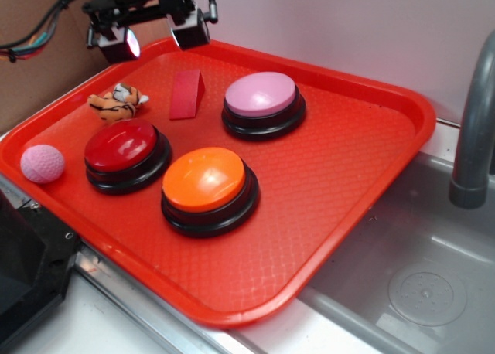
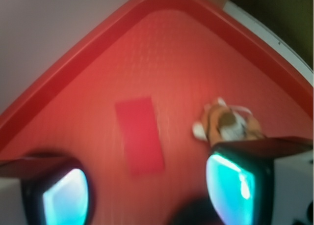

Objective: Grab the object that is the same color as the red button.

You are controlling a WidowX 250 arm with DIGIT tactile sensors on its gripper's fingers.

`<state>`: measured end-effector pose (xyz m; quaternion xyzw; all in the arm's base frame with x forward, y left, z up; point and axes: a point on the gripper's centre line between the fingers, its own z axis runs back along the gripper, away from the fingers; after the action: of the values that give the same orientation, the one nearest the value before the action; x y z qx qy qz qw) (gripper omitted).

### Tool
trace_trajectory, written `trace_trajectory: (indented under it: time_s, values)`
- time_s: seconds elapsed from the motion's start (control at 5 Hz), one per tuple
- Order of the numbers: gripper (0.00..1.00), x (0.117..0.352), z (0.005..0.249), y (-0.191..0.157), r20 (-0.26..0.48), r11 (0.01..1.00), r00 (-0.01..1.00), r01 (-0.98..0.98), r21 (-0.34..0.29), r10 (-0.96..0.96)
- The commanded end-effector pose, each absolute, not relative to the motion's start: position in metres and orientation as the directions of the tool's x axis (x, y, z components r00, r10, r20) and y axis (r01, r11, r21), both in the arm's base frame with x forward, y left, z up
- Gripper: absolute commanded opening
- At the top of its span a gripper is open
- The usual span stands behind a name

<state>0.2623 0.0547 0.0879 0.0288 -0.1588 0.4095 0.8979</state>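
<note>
Three dome buttons are seen on a big red tray (image 1: 363,176): the red button (image 1: 124,148) toward the left, an orange-topped button (image 1: 207,182) just beside it nearer the front, and a pink-topped button (image 1: 261,97) farther back. The small red wedge block (image 1: 186,93) is found upright on the tray between the pink-topped button and a striped tiger toy (image 1: 118,103), close to each yet touching neither, and just behind the red button. A pink ball (image 1: 42,164) is set against the tray's left rim. The tray is carried partly on the tabletop and partly over a metal sink (image 1: 418,284), beside a grey faucet (image 1: 473,122).

The gripper (image 1: 151,39) is held above the tray's back left corner, clear of everything. Its fingers (image 1: 191,31) are spread wide and nothing is held between them. In the wrist view the wedge block (image 2: 140,135) is seen lying below the open gap, nearer the left finger, while the tiger toy (image 2: 226,124) is partly hidden by the right finger (image 2: 235,181). That view is blurred, so finer detail cannot be told.
</note>
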Motion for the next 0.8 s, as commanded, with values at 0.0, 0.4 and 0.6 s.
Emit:
trace_trajectory:
  time_s: [0.0, 0.4, 0.6]
  values:
    - [1.00, 0.285, 0.058, 0.073, 0.363, 0.665, 0.592, -0.738, -0.114, 0.719]
    - [1.00, 0.293, 0.038, 0.077, 0.291, 0.715, 0.664, -0.689, -0.123, 0.689]
    - [0.44, 0.295, 0.037, 0.078, 0.276, 0.717, 0.673, -0.690, -0.097, 0.686]
